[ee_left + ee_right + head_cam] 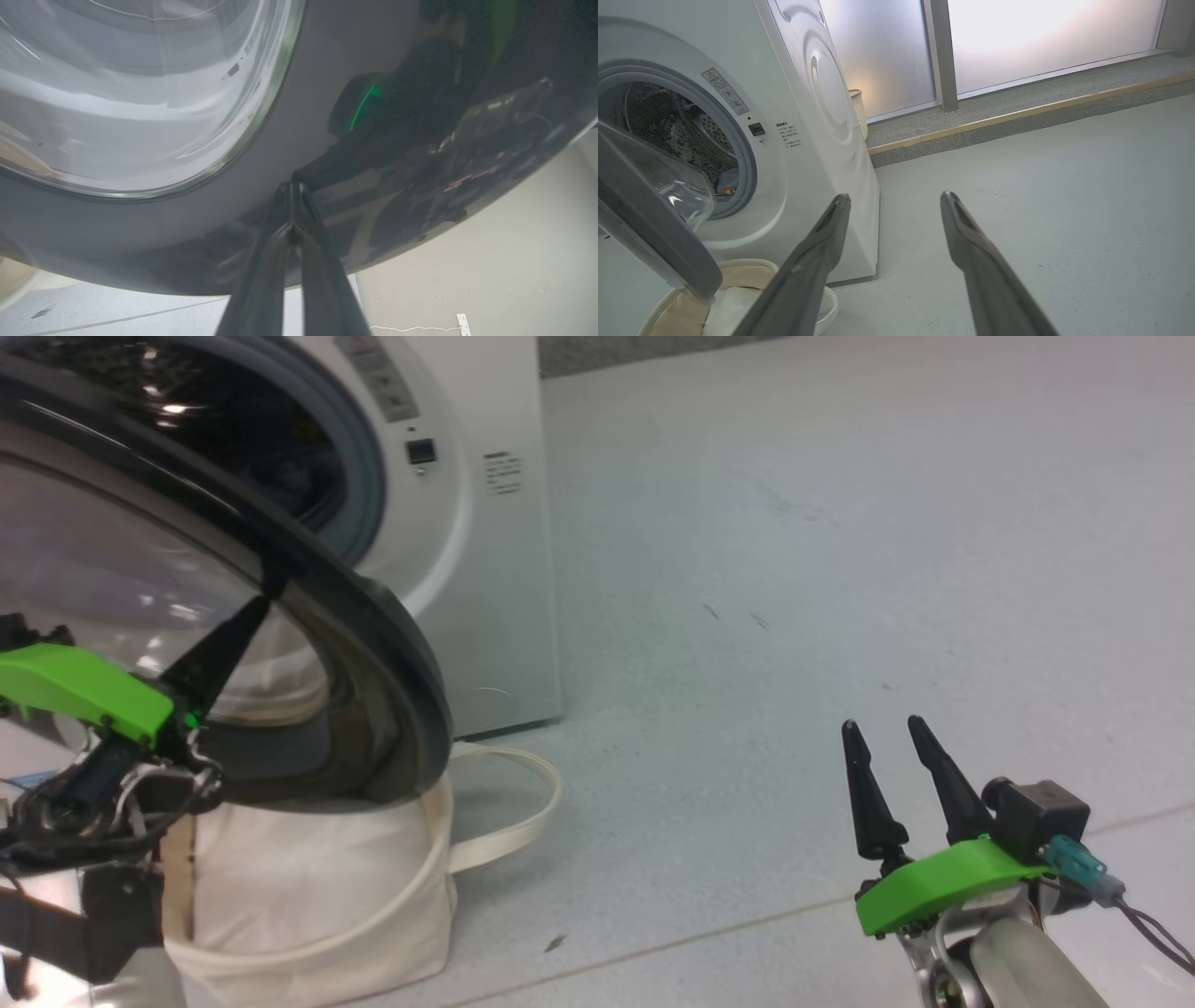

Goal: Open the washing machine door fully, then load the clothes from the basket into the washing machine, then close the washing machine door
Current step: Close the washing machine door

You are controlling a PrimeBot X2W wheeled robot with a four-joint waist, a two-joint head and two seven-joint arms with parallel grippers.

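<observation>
Spread-fingered right hand (895,197) over grey floor (1064,186), beside white washing machine (822,140) with door (668,242) ajar above basket (742,263)

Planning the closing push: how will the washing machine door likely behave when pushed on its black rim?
The washing machine door looks rigid, so it should swing as one piece. Its glossy rim, where the shut left gripper touches, probably lets it slide. The bulging glass likely makes it fairly heavy.

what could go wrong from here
The shut left tool only presses its tips on the glossy rim of the washing machine door; it could slip off.
The door's lower edge hangs close over the basket and may snag it.
The clothes lie near the drum lip and could get pinched.
</observation>
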